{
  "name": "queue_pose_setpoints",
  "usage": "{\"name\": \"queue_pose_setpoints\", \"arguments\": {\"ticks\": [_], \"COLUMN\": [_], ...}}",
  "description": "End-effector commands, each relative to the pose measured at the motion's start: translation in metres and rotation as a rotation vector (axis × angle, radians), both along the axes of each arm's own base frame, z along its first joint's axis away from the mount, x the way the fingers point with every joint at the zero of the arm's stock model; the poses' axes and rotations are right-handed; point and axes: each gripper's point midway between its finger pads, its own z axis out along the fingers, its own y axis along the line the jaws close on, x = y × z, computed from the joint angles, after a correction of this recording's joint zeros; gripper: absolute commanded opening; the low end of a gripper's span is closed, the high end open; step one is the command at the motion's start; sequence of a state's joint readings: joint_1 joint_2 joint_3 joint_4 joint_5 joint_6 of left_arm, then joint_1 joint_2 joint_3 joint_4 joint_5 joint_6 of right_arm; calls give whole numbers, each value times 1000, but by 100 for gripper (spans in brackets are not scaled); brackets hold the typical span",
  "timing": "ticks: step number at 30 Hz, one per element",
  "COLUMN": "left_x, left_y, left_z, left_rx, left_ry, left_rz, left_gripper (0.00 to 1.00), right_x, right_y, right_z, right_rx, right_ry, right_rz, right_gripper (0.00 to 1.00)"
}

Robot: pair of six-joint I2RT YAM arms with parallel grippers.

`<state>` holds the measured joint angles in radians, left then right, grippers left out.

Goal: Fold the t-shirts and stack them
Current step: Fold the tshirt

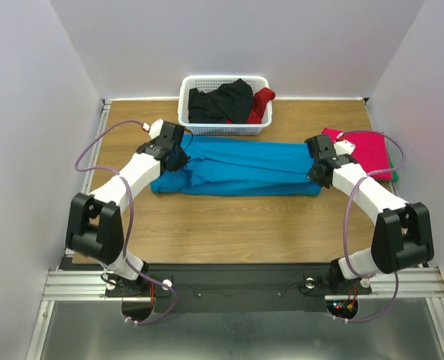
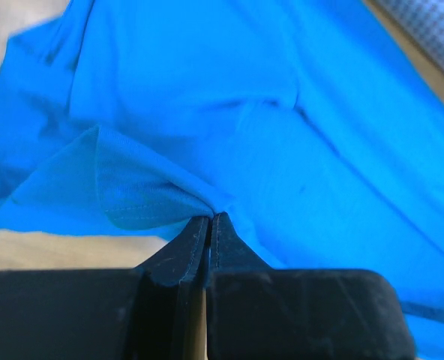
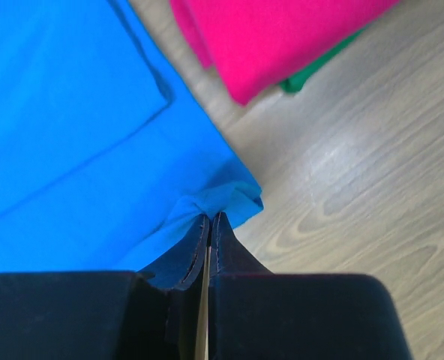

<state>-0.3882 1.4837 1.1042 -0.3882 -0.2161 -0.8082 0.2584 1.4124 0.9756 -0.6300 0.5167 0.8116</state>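
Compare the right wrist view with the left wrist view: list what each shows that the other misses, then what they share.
Right wrist only: the magenta-red shirt lying folded on the green shirt. Left wrist only: a raised fold of the turquoise-blue shirt showing its stitched hem, and a blurred basket corner at top right. Both: that shirt pinched shut, by the left gripper in one and the right gripper in the other, with table beneath.

White lattice basket (image 1: 222,127) centred at far edge of wooden table (image 1: 229,225); pale walls (image 1: 244,37) on 3 sides.
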Motion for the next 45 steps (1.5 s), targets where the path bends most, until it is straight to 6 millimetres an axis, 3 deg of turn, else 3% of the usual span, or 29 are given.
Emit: {"name": "queue_pose_setpoints", "arguments": {"ticks": [1, 9, 19, 23, 24, 25, 26, 27, 31, 32, 33, 35, 36, 37, 38, 43, 45], "left_x": [32, 68, 99, 113, 116, 121, 123, 126, 127, 125, 123, 113, 110, 106, 97, 65, 60], "left_y": [-4, -1, -3, -4, -4, -6, -7, -8, -6, -4, -3, 3, 5, 9, 12, 6, 8], "left_z": [15, -3, -18, -20, -20, -16, -14, -11, -1, -1, 1, 4, 6, 16, 9, -3, -14], "left_rx": [25, 51, 21, 1, -8, -30, -39, -44, -30, -23, -20, -8, -3, -1, 5, -63, -67], "left_ry": [-46, -7, 11, 6, 1, -8, -15, -25, -30, -28, -32, -38, -42, -61, -46, -48, -36], "left_rz": [-39, -47, -74, -79, -72, -73, -78, -81, -84, -81, -75, -66, -63, -51, -49, -82, -71], "left_gripper": [0, 0, 0, 35, 51, 56, 62, 97, 99, 98, 98, 98, 98, 98, 98, 99, 98], "right_x": [29, 60, 71, 73, 73, 74, 75, 76, 79, 78, 78, 77, 77, 76, 74, 67, 72], "right_y": [-9, -17, -22, -24, -25, -25, -25, -25, -20, -18, -17, -15, -13, -12, -9, 20, 49], "right_z": [19, 4, -17, -19, -19, -18, -18, -17, -10, -6, -4, 2, 5, 6, 9, 9, 9], "right_rx": [-19, -30, -42, -56, -58, -61, -64, -68, -54, -41, -37, -30, -24, -19, -7, 96, 168], "right_ry": [-75, -35, 11, 20, 19, 17, 17, 17, 11, 2, -2, -15, -19, -21, -22, -52, -83], "right_rz": [-12, 2, -8, -8, -9, -11, -5, 0, 43, 54, 59, 76, 86, 96, 127, 270, 418], "right_gripper": [1, 1, 1, 1, 1, 3, 6, 15, 41, 54, 60, 71, 83, 89, 97, 100, 100]}}
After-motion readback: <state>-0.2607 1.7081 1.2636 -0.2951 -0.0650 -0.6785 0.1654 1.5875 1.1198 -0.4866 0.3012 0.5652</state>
